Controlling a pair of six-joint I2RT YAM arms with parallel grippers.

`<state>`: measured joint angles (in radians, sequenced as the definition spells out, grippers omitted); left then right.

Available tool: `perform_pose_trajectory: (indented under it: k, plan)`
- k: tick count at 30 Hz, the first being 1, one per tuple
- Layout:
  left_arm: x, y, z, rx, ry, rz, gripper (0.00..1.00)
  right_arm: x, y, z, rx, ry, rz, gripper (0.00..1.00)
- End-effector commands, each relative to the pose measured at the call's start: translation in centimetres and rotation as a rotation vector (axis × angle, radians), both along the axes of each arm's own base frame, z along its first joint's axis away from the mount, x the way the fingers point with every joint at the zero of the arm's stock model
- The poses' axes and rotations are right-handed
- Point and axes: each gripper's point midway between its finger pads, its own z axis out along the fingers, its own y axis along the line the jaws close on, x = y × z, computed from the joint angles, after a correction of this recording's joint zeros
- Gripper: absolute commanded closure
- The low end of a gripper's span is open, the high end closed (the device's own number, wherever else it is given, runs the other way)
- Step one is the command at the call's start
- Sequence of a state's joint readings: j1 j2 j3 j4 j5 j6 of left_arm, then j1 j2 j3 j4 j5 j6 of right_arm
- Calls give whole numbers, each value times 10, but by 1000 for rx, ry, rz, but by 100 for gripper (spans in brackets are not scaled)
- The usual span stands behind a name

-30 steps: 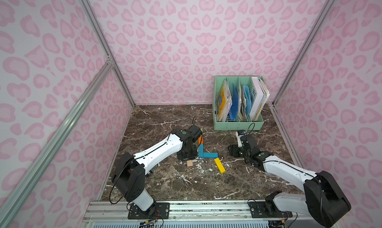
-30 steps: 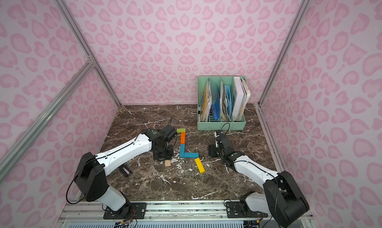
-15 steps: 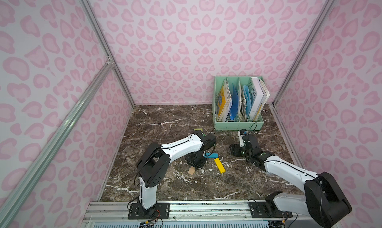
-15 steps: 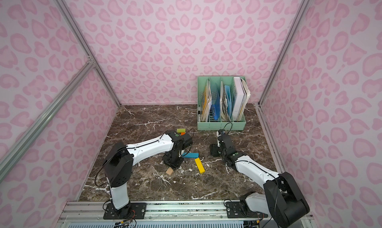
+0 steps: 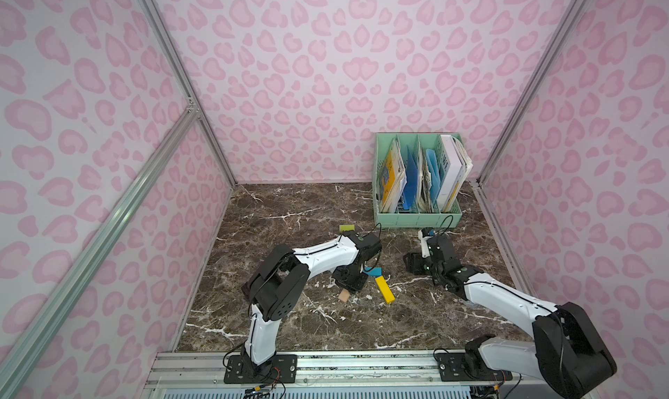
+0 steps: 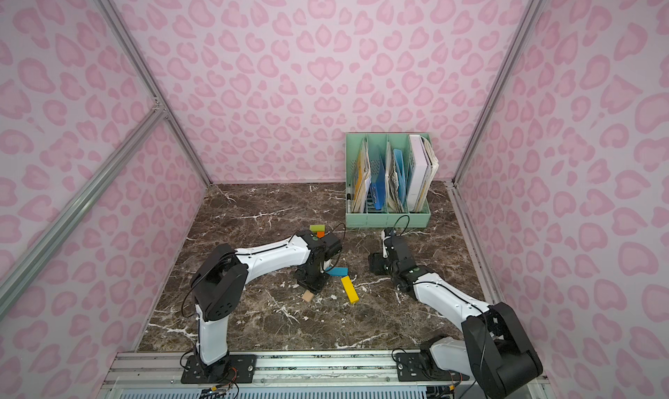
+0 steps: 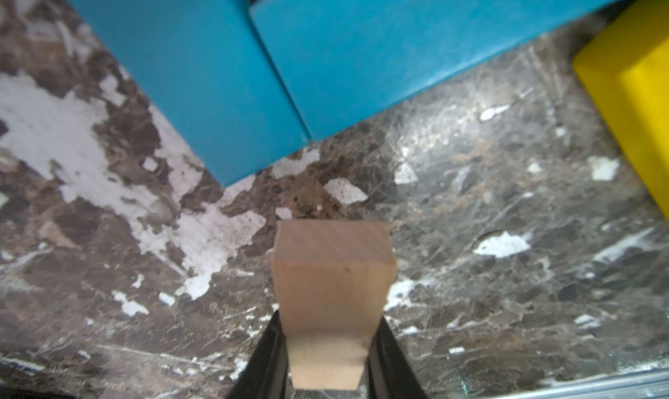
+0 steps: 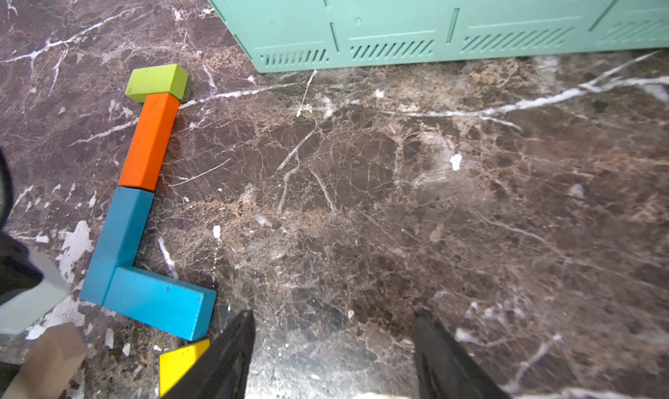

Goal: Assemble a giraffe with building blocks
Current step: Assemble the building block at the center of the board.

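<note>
The giraffe lies flat on the marble: green head [image 8: 156, 82], orange neck [image 8: 149, 142], teal neck [image 8: 117, 241], teal body [image 8: 159, 303], and a slanted yellow leg [image 5: 384, 289] at the body's right end. My left gripper [image 7: 331, 328] is shut on the tan wood block [image 7: 331, 288], low over the floor just in front of the corner where the two teal blocks [image 7: 275, 89] meet. In both top views the tan block [image 5: 344, 297] sticks out of the left gripper [image 5: 350, 283] toward the front. My right gripper [image 8: 333, 317] stands open and empty to the right of the body.
A mint green file holder [image 5: 418, 218] with books stands at the back right, close behind the right wrist. Pink patterned walls close in three sides. A metal rail [image 5: 325, 361] with the arm bases runs along the front edge.
My left gripper has carried the tan block right and a little toward the front, and lowered it; the left elbow has swung right. The right arm has barely moved.
</note>
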<state>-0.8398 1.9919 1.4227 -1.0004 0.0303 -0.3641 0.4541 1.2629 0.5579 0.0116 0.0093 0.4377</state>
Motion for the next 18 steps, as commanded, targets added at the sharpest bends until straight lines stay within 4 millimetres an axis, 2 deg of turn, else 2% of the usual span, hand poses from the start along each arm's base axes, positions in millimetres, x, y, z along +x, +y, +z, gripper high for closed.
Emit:
perform_pose_trajectory:
  k: [1,10,11,15,18]
  plan:
    - [3,-5,-7,-21,-4,7,79,3,3,4,11,-22,10,29]
    - [6,4,-8,-28,-20,37,76,3,3,2,8,-15,9,29]
    - [5,6,-8,-27,-17,38,72,3,3,2,8,-14,9,29]
    - [2,9,-9,-24,-13,41,45,3,3,1,7,-11,9,29]
    - [2,10,-6,-31,-24,45,38,3,3,0,8,-10,10,29]
